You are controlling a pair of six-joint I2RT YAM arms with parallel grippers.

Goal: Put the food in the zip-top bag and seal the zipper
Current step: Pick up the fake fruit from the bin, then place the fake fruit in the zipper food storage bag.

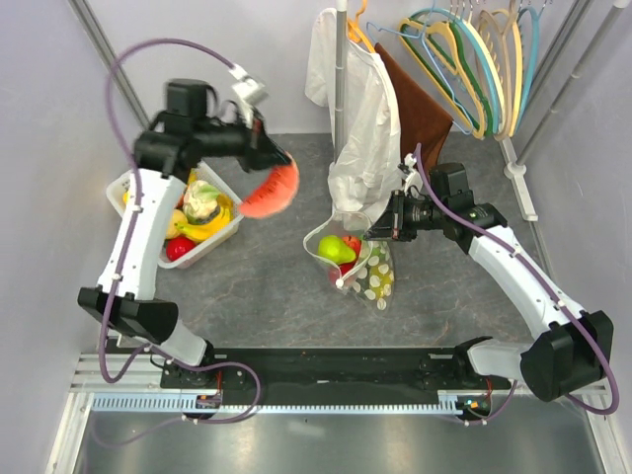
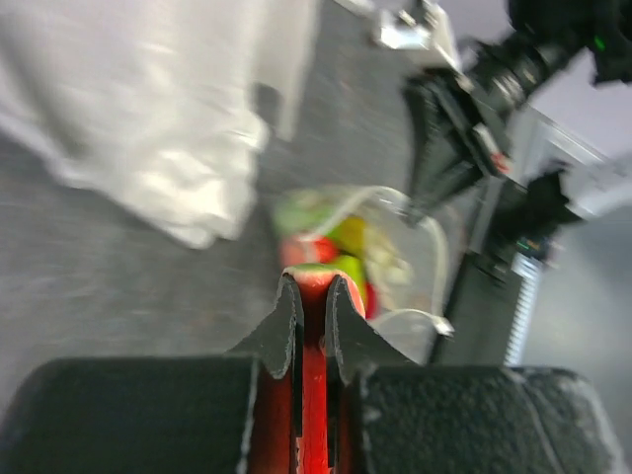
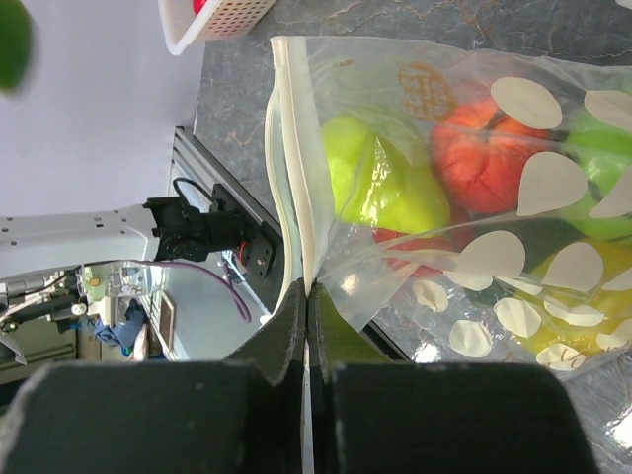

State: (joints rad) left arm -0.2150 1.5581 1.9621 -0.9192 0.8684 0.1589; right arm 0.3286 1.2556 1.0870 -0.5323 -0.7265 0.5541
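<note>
My left gripper (image 1: 272, 163) is shut on a red-pink watermelon slice (image 1: 271, 192) and holds it in the air between the basket and the bag. In the left wrist view the slice (image 2: 313, 395) sits between my shut fingers (image 2: 288, 316), pointing toward the bag (image 2: 405, 262). The clear dotted zip-top bag (image 1: 363, 265) stands with its mouth held open by my right gripper (image 1: 383, 229). That gripper (image 3: 307, 294) is shut on the bag's rim by the zipper track (image 3: 289, 148). Inside the bag are a green fruit (image 3: 380, 183) and a red-orange fruit (image 3: 484, 153).
A white lattice basket (image 1: 219, 242) with more toy food stands at the left. A white garment (image 1: 357, 128), a brown cloth (image 1: 423, 104) and several hangers (image 1: 474, 59) hang on a rack at the back, close above the bag.
</note>
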